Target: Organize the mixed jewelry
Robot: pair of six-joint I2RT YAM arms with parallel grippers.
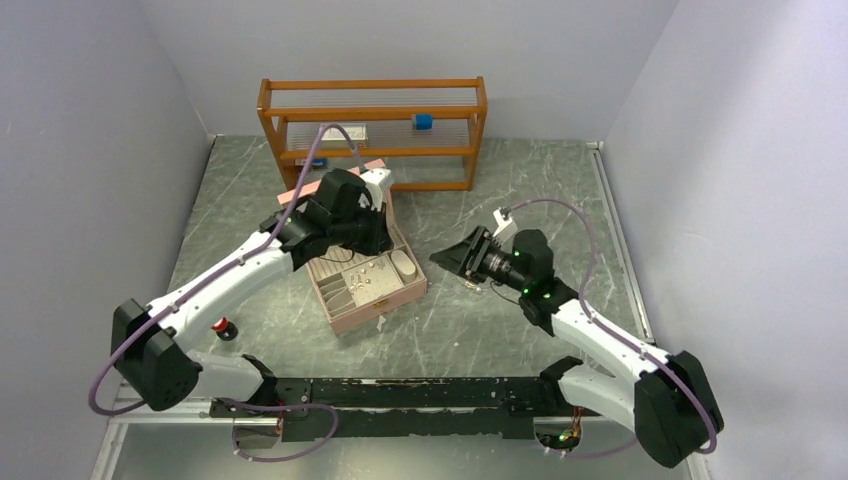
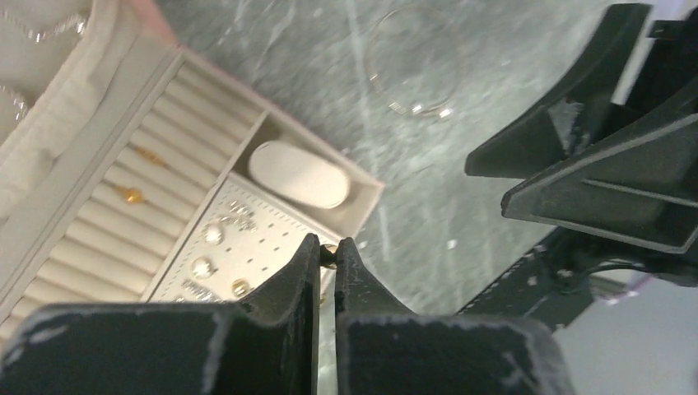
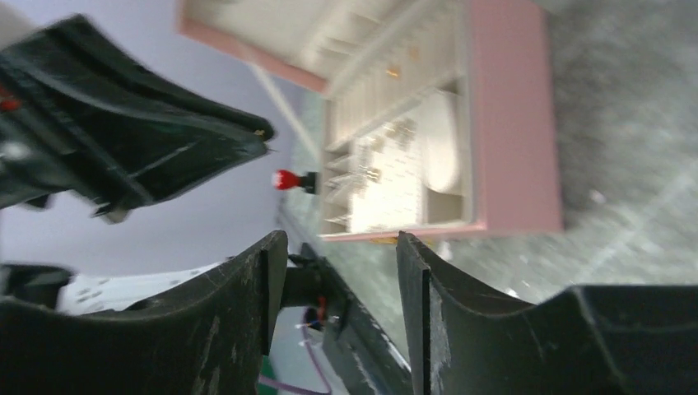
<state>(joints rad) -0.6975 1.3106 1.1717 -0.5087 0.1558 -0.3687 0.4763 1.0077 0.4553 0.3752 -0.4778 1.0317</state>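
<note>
Placing is the step in hand: your left end effector (image 2: pixel 328 249) hangs over the jewelry box (image 1: pixel 375 312), pressed together on a tiny piece (image 2: pixel 328 255), perhaps an earring. Next, lower it onto the earring panel (image 2: pixel 255 239), clear of the studs (image 2: pixel 212 234) there. Your right end effector (image 3: pixel 339 247) is spread and empty close by. A thin hoop (image 2: pixel 411 78) lies on the table (image 1: pixel 520 330).

No words, numbers or signs can be read here. The pink jewelry box (image 1: pixel 375 312) shows no letters I can make out. The small things on the wooden shelf (image 1: pixel 372 85) are too tiny to read.
</note>
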